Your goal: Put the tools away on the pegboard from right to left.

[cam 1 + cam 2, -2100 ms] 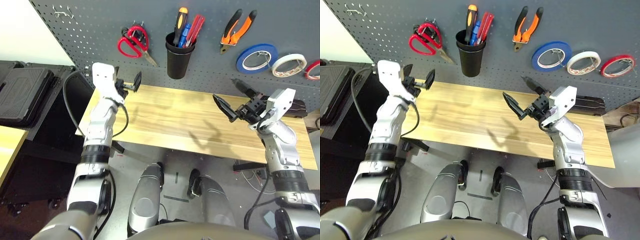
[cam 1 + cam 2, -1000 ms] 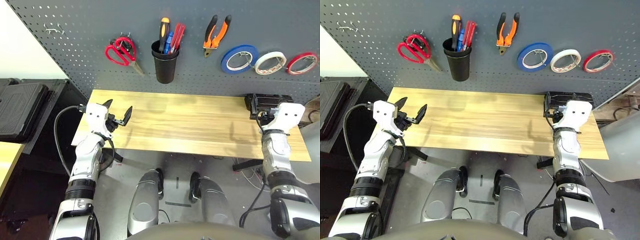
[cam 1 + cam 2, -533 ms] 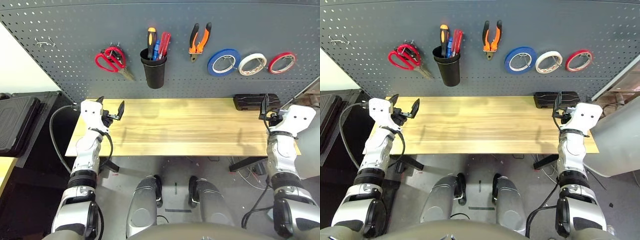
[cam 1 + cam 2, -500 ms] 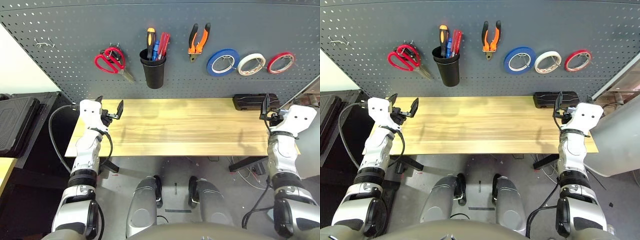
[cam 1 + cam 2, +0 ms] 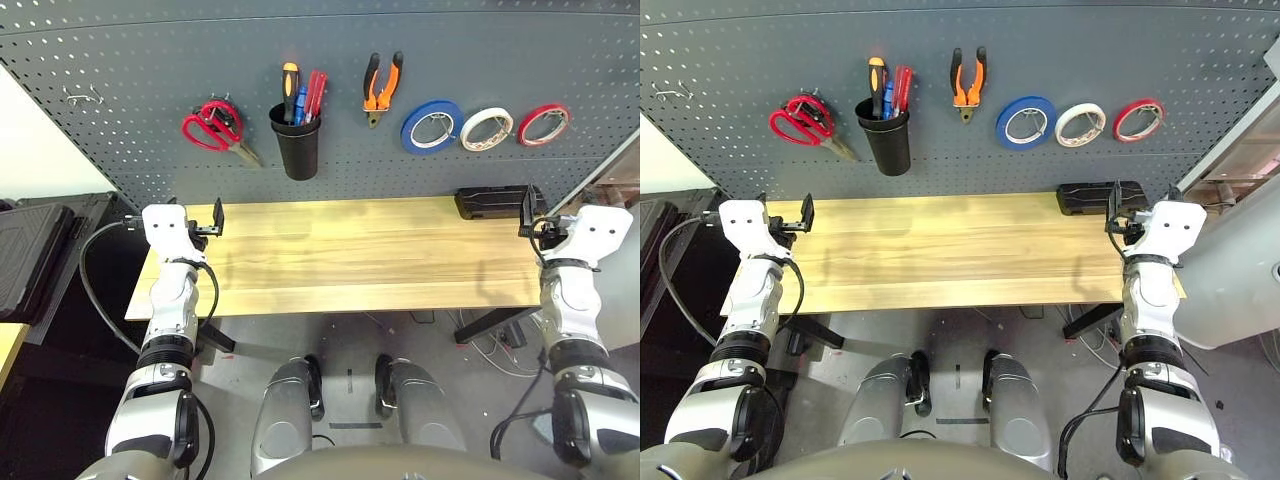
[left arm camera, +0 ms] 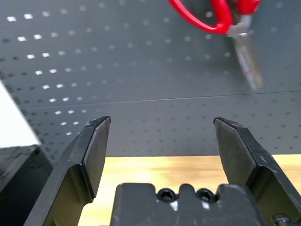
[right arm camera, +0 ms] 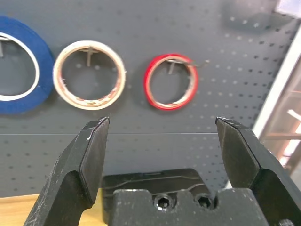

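Now both grippers, left (image 5: 207,218) and right (image 5: 527,212), hover with fingers spread at the table's (image 5: 350,260) opposite ends.

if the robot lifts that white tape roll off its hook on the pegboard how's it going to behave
The white tape roll is a thin ring with a wide hollow middle, so it is probably light and fairly stiff. It hangs on a single hook on the pegboard, so a nudge would likely make it swing. Set down on its edge, its round shape would probably roll.

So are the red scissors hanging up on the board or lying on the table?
Hanging up. The red-handled scissors hang by their handles on the pegboard, blades pointing down, beside the black cup.
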